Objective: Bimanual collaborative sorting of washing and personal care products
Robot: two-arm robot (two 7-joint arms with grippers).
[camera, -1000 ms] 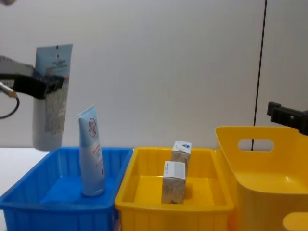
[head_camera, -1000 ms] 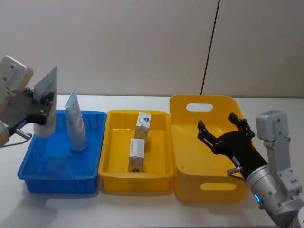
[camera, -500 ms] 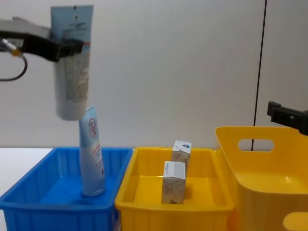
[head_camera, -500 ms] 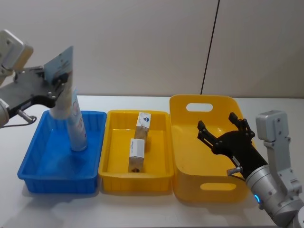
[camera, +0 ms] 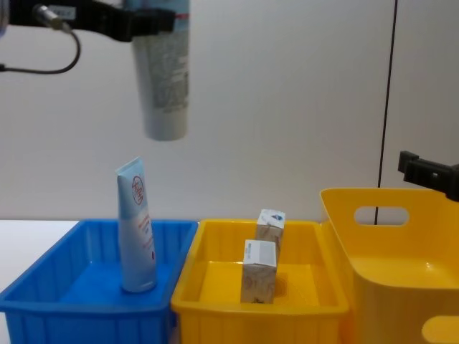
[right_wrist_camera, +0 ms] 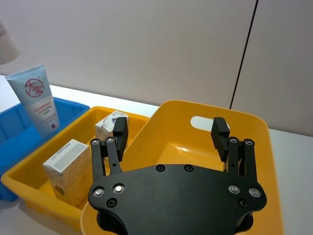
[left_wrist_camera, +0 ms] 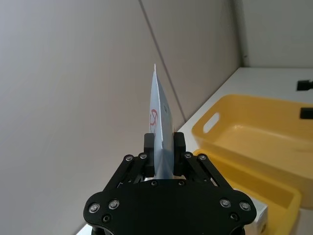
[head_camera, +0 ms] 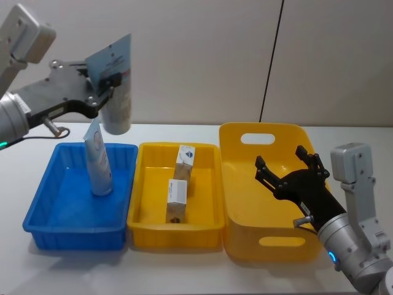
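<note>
My left gripper (head_camera: 104, 83) is shut on the flat end of a pale blue-white tube (head_camera: 115, 92), which hangs cap down high above the right side of the blue bin (head_camera: 73, 228). The left wrist view shows the tube (left_wrist_camera: 160, 115) pinched between the fingers. A second tube (head_camera: 98, 163) with a red logo stands upright inside the blue bin. Two beige cartons (head_camera: 185, 161) (head_camera: 177, 200) stand in the small yellow tray (head_camera: 175, 238). My right gripper (head_camera: 288, 172) is open and holds nothing, hovering over the large yellow basket (head_camera: 264, 241).
The three containers stand side by side on a white table: blue bin on the left, yellow tray in the middle, yellow basket with handle slots on the right. A pale wall with a dark vertical seam (head_camera: 272, 61) rises behind them.
My left gripper has carried the tube upward and to the right, from beside the bin's left edge to high above its right side. The right arm has not moved.
</note>
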